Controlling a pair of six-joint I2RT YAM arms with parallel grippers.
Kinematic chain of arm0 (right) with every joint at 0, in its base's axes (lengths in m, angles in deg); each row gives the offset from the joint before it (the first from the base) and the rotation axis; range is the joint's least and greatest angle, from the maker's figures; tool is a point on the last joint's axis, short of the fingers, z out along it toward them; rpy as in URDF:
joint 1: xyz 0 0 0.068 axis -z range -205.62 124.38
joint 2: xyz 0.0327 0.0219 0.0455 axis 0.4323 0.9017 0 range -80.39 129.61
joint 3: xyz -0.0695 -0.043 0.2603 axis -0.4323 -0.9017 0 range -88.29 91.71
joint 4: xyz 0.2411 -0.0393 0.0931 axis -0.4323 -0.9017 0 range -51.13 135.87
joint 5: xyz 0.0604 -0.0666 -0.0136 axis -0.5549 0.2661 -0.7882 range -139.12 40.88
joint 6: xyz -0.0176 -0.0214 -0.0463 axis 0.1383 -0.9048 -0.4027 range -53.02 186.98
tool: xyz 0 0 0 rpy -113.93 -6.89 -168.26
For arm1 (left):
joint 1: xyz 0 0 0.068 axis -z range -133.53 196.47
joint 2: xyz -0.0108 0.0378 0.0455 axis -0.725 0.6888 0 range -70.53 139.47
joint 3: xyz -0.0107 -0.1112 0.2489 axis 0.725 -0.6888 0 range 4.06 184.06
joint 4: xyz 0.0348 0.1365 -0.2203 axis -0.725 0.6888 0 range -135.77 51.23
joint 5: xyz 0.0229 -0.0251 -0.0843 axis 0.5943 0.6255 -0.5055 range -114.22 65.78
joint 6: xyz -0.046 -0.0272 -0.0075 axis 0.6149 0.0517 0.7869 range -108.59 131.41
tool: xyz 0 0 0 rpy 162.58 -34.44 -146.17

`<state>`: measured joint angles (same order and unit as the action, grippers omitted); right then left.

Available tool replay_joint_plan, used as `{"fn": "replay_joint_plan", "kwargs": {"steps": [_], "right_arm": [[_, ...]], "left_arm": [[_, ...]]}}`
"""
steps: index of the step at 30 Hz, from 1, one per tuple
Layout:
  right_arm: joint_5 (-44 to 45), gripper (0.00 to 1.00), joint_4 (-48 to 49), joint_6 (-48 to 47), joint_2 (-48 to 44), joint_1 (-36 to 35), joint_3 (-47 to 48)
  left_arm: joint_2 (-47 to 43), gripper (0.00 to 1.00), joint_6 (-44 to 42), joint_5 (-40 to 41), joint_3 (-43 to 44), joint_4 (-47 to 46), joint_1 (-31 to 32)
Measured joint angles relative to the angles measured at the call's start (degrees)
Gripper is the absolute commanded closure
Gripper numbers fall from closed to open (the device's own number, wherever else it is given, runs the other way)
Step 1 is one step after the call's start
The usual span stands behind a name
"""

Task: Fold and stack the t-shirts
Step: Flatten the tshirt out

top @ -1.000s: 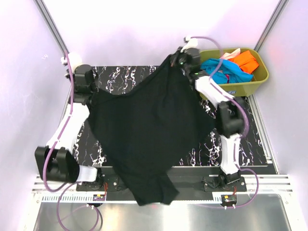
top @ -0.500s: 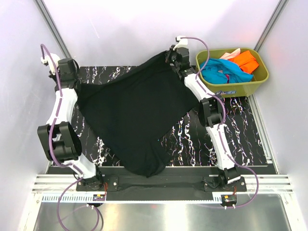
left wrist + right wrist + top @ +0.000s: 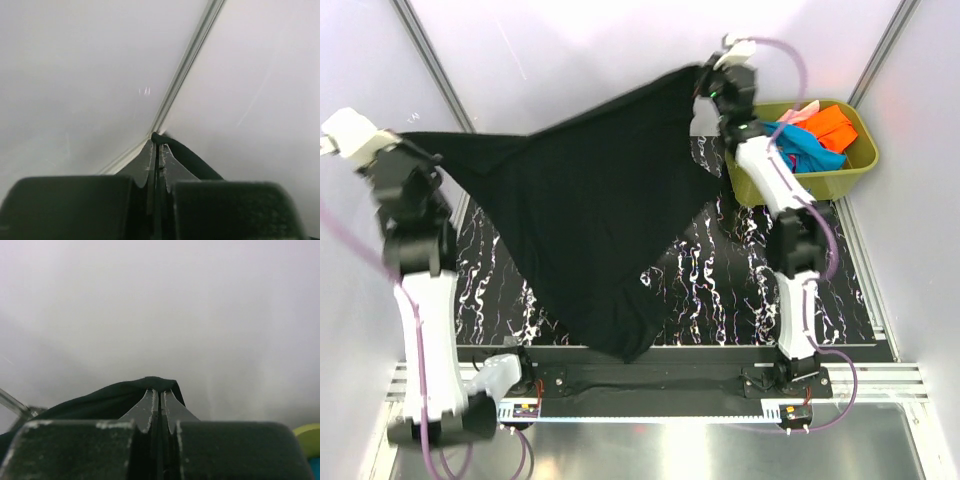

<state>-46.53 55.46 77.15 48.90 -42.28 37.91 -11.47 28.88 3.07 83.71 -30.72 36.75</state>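
Note:
The large black t-shirt [image 3: 590,210] hangs stretched in the air between both arms, its lower end drooping to the table's front edge. My left gripper [image 3: 410,140] is raised high at the far left and shut on one corner of it [image 3: 180,152]. My right gripper [image 3: 705,85] is raised at the back right, shut on the other corner [image 3: 125,397]. The teal-blue t-shirt [image 3: 790,145], the bright orange t-shirt [image 3: 830,125] and a bit of the pale pink t-shirt [image 3: 798,114] lie in the olive-green tub [image 3: 850,175].
The black marbled table [image 3: 720,290] lies under the shirt. Lilac walls with metal corner posts [image 3: 435,60] close in the back and sides. The tub stands at the back right, beside the right arm.
Both grippers have risen and drawn apart with the black shirt. The left went up and far left, the right up and right. The shirt lifted off the table and spread taut.

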Motion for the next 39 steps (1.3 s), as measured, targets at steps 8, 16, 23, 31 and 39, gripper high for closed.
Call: {"fn": "replay_joint_plan", "kwargs": {"steps": [8, 16, 23, 31, 39], "right_arm": [[1.0, 1.00, 1.7, -2.6, -31.4, 0.3, -14.9], [2.7, 1.00, 3.3, -6.3, -56.7, 0.2, -23.9], [3.4, 1.00, 4.4, -8.9, -64.2, 0.2, -25.9], [0.9, 1.00, 7.2, -7.4, -55.7, 0.2, -27.0], [-0.7, 1.00, 14.9, -0.5, -33.4, -0.2, -32.1]], "left_arm": [[-13.9, 1.00, -3.2, -0.1, 14.8, 6.6, 0.0], [-22.8, 1.00, -5.1, 0.0, 30.3, 11.1, 0.0], [-24.4, 1.00, -5.7, 0.3, 38.3, 12.0, -0.1], [-24.2, 1.00, -4.5, 0.3, 27.6, 11.2, -0.1], [-15.7, 1.00, -2.8, 0.7, 0.7, 7.9, -0.1]]}}
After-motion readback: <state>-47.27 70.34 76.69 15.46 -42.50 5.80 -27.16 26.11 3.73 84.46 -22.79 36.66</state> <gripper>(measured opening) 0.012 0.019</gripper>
